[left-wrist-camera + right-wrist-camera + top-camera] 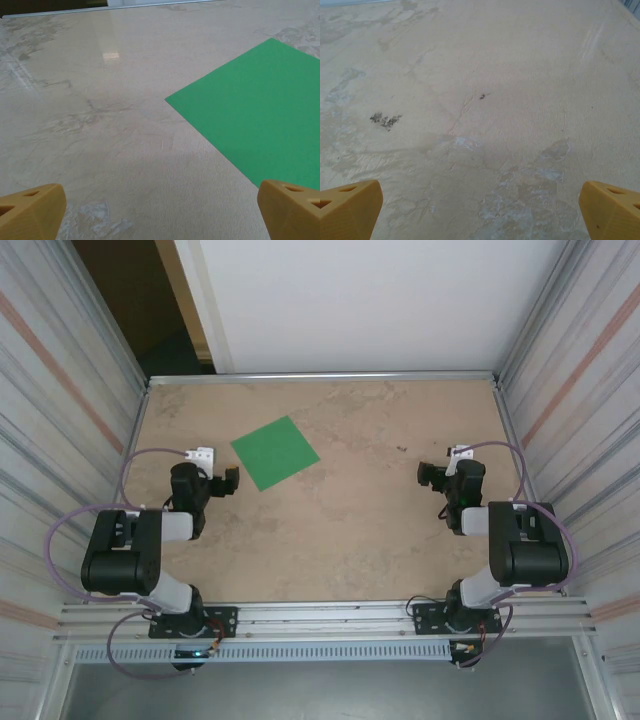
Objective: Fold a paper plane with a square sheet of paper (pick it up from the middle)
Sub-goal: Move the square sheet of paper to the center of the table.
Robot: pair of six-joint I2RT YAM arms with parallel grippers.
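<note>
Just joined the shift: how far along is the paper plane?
Done: nothing; the paper lies flat and unfolded on the table. In hand: nothing; the left gripper is open near the paper, not touching, and the right gripper is open, well apart from it. Left: pick it up from the middle, then every fold.

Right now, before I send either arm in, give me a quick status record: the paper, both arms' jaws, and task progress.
sheet: square sheet of paper, green, flat on the table, unfolded, turned diamond-wise
location: left of centre, just ahead and to the right of the left gripper, not touching it
left jaws: wide open, empty
right gripper: jaws wide open, empty, well away from the sheet
progress: no fold made, pickup not begun
</note>
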